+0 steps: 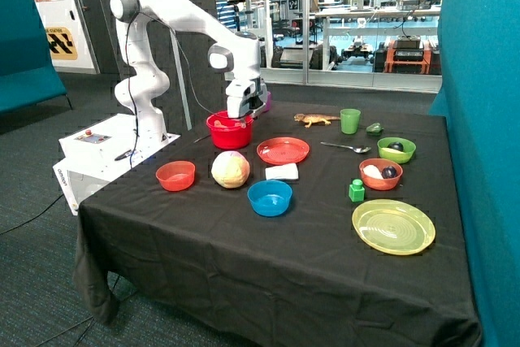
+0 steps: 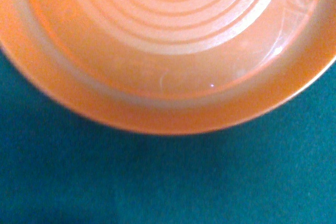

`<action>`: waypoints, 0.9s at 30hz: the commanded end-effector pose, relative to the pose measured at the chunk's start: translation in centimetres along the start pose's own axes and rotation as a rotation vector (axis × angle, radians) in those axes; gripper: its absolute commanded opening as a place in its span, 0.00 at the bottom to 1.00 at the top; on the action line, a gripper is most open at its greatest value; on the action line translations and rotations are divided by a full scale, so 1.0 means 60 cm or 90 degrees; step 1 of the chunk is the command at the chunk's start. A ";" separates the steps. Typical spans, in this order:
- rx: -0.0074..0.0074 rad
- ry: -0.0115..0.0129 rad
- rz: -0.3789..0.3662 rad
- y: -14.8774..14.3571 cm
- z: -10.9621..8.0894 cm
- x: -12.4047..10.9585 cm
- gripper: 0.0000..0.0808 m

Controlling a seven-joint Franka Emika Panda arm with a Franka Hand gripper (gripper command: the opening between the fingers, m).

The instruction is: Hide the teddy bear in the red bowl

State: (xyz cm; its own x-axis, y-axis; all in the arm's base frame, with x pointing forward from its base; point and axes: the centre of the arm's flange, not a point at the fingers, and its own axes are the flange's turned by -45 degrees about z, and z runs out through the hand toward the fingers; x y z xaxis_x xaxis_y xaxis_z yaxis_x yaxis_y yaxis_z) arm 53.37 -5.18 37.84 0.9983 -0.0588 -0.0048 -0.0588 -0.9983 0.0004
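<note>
The deep red bowl point(image 1: 228, 131) stands at the table's far side, close to the robot's base. My gripper point(image 1: 241, 118) hangs right over it, its lower end down at the bowl's mouth and covering part of the inside. In the wrist view the red plate point(image 2: 168, 108) fills the upper half of the picture. Its ringed floor and thick rim are bare where they show, with dark cloth beyond the rim. The teddy bear is hidden or out of view in both views.
In front of the red bowl are a small orange-red bowl point(image 1: 175, 175), a pale round ball point(image 1: 231, 169), a blue bowl point(image 1: 269, 197), a red plate point(image 1: 283, 150) and a white block point(image 1: 282, 171). Farther along are a lizard figure point(image 1: 316, 119), green cup point(image 1: 350, 120), spoon point(image 1: 345, 147), green bowl point(image 1: 396, 149) and yellow plate point(image 1: 393, 226).
</note>
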 end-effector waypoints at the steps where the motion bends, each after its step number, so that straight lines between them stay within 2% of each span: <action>1: 0.0004 0.0030 0.062 0.009 0.031 0.023 0.77; 13: 0.0006 0.0030 0.131 0.030 0.044 0.071 0.76; 19: 0.0007 0.0030 0.166 0.050 0.062 0.079 0.75; 20: 0.0008 0.0030 0.218 0.053 0.067 0.080 0.74; 21: 0.0007 0.0030 0.175 0.055 0.068 0.078 0.73; 27: 0.0007 0.0030 0.200 0.065 0.069 0.065 0.71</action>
State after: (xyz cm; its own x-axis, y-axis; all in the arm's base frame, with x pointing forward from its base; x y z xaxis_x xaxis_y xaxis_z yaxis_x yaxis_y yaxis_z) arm 57.17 -8.13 34.39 0.9531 -0.3025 -0.0014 -0.3025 -0.9531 0.0008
